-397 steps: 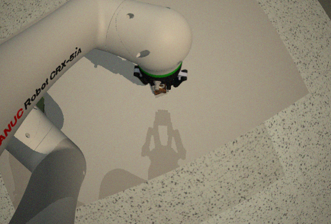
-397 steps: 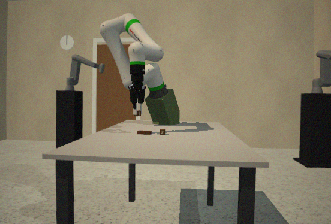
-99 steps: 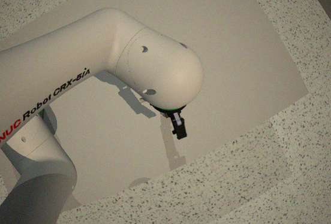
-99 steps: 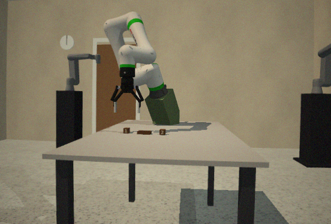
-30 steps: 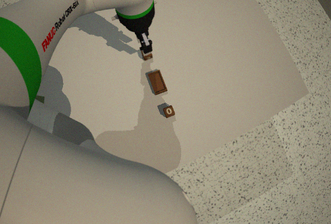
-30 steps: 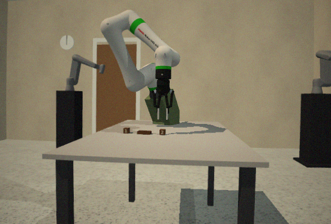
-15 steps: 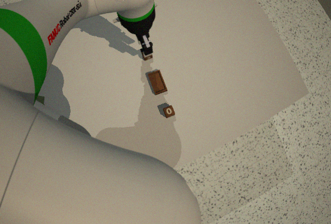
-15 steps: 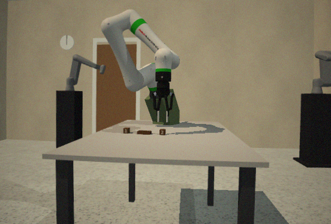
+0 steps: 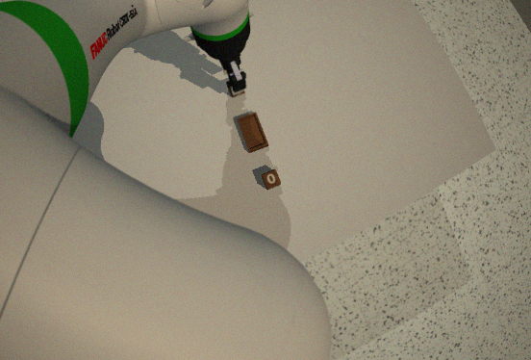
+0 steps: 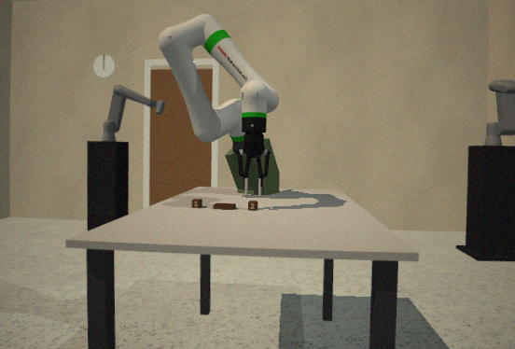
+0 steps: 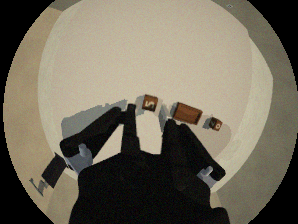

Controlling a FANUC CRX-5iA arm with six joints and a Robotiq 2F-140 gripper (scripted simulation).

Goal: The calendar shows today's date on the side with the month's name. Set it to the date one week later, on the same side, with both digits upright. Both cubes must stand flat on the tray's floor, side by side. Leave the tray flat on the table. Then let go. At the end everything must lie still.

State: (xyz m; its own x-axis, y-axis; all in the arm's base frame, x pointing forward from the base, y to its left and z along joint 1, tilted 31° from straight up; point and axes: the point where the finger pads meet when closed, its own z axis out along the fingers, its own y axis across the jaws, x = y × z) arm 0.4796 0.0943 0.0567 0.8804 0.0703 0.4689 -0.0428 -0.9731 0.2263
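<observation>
A brown tray [image 9: 252, 132] lies flat on the table with no cube in it; it also shows in the exterior view [image 10: 224, 205] and the wrist view [image 11: 186, 112]. One brown cube [image 9: 270, 179] stands on the table on the near side of the tray, a 0 on top; in the exterior view [image 10: 197, 202] its side shows a 1. The other cube [image 10: 252, 205] stands on the table past the tray's other end, its side showing a 2. My gripper [image 10: 252, 191] hangs a little above this cube [image 11: 149, 102], fingers partly apart and empty. In the top view the gripper [image 9: 236, 88] hides it.
The arm's big links fill the left and lower part of the top view. Two black pedestals [image 10: 107, 182] [image 10: 491, 201] with camera arms stand beside the table. The table edge [image 10: 243, 249] is well in front of the objects.
</observation>
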